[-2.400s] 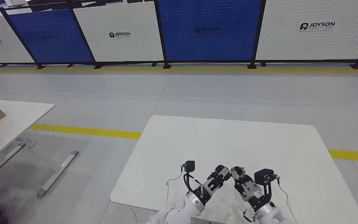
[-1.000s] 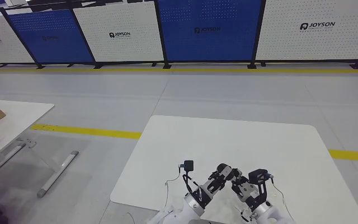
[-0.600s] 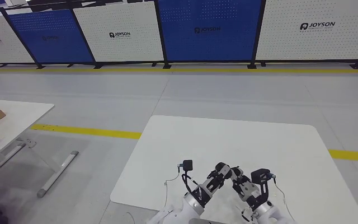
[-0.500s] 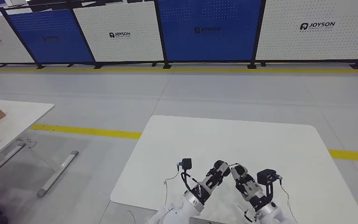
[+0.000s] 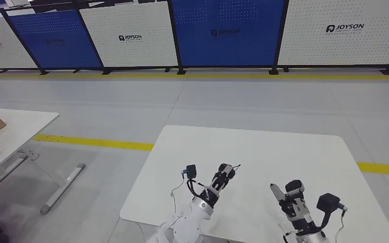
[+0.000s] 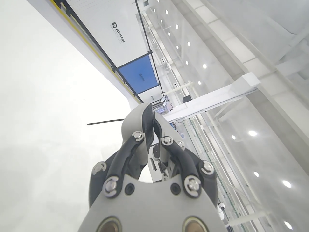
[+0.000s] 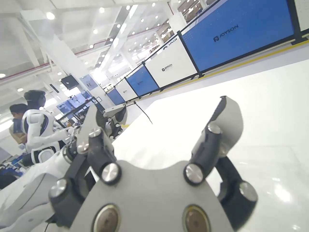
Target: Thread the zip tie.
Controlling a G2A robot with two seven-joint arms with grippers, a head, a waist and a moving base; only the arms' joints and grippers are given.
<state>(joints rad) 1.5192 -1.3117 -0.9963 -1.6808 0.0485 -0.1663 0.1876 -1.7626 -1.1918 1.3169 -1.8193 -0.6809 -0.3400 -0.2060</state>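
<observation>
**Left end effector** (image 6: 150, 118): the two fingers are pressed together, pinching a black zip tie (image 6: 106, 121). The tie's thin free end juts sideways from the pads and tapers to a point. In the top view this end effector (image 5: 226, 171) sits at lower centre of the frame, over the white bench (image 5: 255, 146). The zip tie (image 5: 234, 166) shows there as a short dark line at the fingertips. The part of the tie inside the grip is hidden.

**Right end effector** (image 7: 159, 114): the fingers are spread wide. In the top view it (image 5: 284, 188) lies at lower right of the frame, over the same bench and well apart from the left end effector. Its wrist view shows the left end effector (image 7: 122, 111) farther off, with the zip tie (image 7: 144, 112) slanting from it toward the bench surface.

**Surroundings:**
- Blue and white pegboard partitions (image 5: 225, 33) run across the upper part of the top view.
- A yellow floor line (image 5: 91, 143) crosses the frame at mid-height.
- A second table (image 5: 24, 124) stands at the left edge.
</observation>
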